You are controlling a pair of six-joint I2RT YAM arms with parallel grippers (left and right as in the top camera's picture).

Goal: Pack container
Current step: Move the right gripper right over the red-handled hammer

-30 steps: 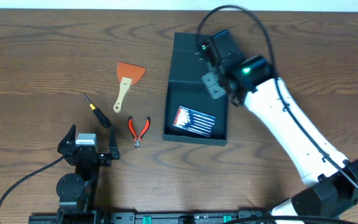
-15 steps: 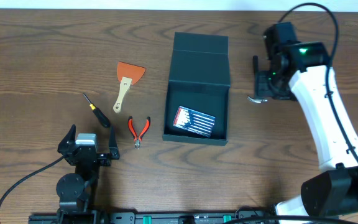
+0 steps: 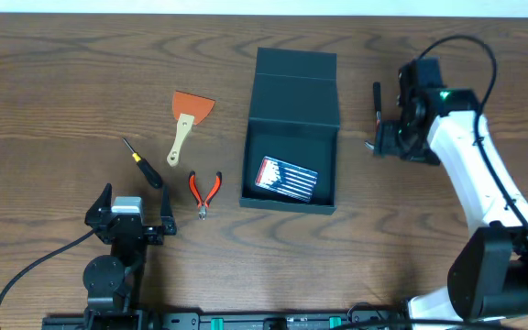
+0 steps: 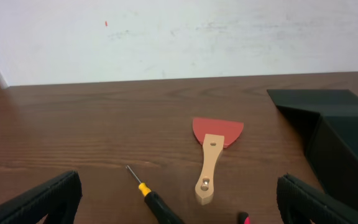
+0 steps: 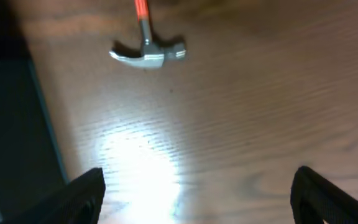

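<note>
The dark teal container (image 3: 291, 119) stands open mid-table, its flap lid tilted back, with a card of small bits (image 3: 289, 178) lying inside. My right gripper (image 3: 395, 135) hovers right of the container, open and empty (image 5: 197, 202). The container's wall (image 5: 17, 124) fills the left of the right wrist view. A hammer (image 5: 146, 53) with an orange handle lies on the table ahead of the right gripper. It shows as a thin dark shape (image 3: 377, 99) in the overhead view. My left gripper (image 3: 134, 200) rests open near the front edge (image 4: 179, 205), holding nothing.
Left of the container lie an orange-bladed scraper (image 3: 188, 119) (image 4: 213, 155), a black-handled screwdriver (image 3: 143, 162) (image 4: 151, 199) and red pliers (image 3: 204, 191). A white wall (image 4: 179, 37) rises behind the table.
My right arm has swung from above the container to the table on its right, and its jaws have spread wider. The left arm has not moved.
</note>
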